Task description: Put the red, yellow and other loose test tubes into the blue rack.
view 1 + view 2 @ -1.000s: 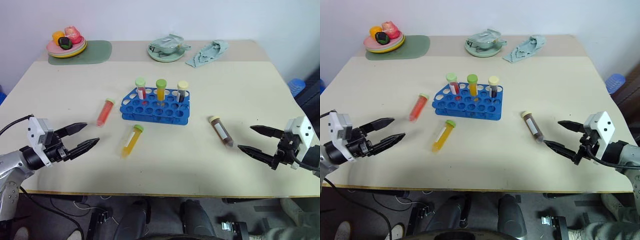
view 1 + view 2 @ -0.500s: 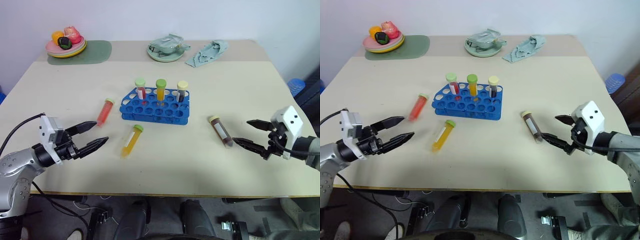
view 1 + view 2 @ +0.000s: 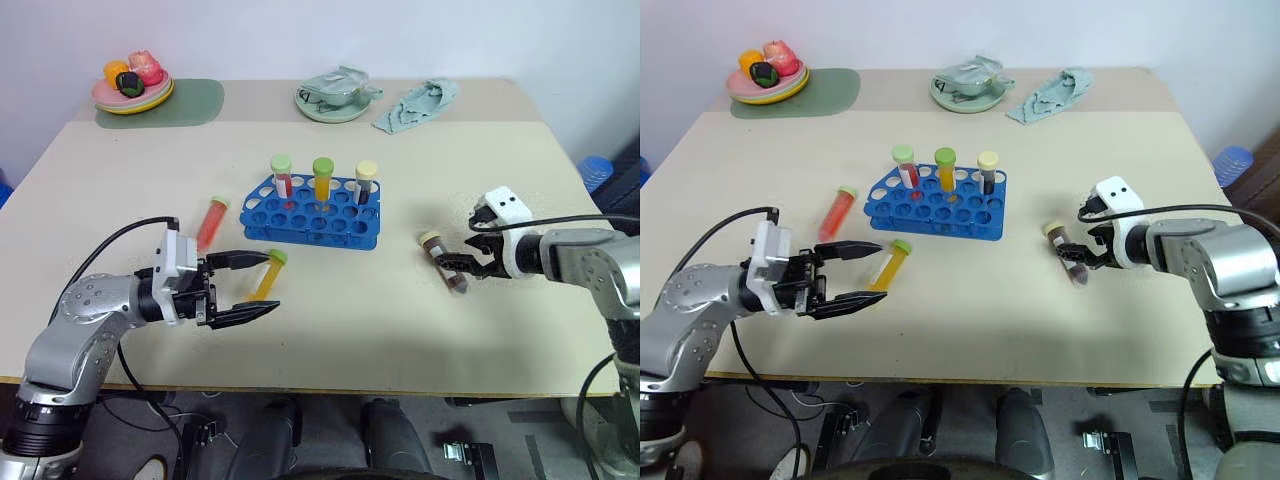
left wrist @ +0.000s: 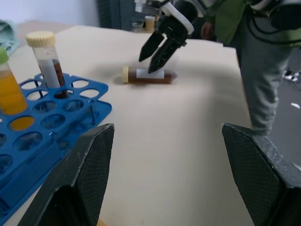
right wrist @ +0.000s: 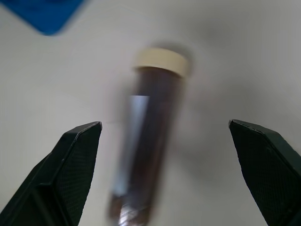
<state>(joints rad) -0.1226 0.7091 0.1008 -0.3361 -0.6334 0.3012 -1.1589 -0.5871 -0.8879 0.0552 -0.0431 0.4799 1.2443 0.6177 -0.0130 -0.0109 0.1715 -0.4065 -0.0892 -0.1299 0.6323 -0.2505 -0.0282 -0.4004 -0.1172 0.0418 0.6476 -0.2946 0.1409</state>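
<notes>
Right wrist view looks between two black fingers (image 5: 70,160) spread wide apart, with the brown tube (image 5: 150,141) lying on the tabletop between them, its cream cap away from the camera and a pale label along its side. From the head camera, the right gripper (image 3: 470,256) tilts down over this tube (image 3: 442,262), which lies toward the table's right edge, its fingers to either side of it and not clamped. The left gripper (image 3: 255,285) points level toward the table's right edge, its fingers also apart with nothing between them, just beside the yellow tube (image 3: 266,277), which lies green cap toward the blue rack (image 3: 312,214) at mid-table. The red tube (image 3: 210,222) lies nearer the left edge, beside the rack. Three capped tubes stand in the rack's far row.
</notes>
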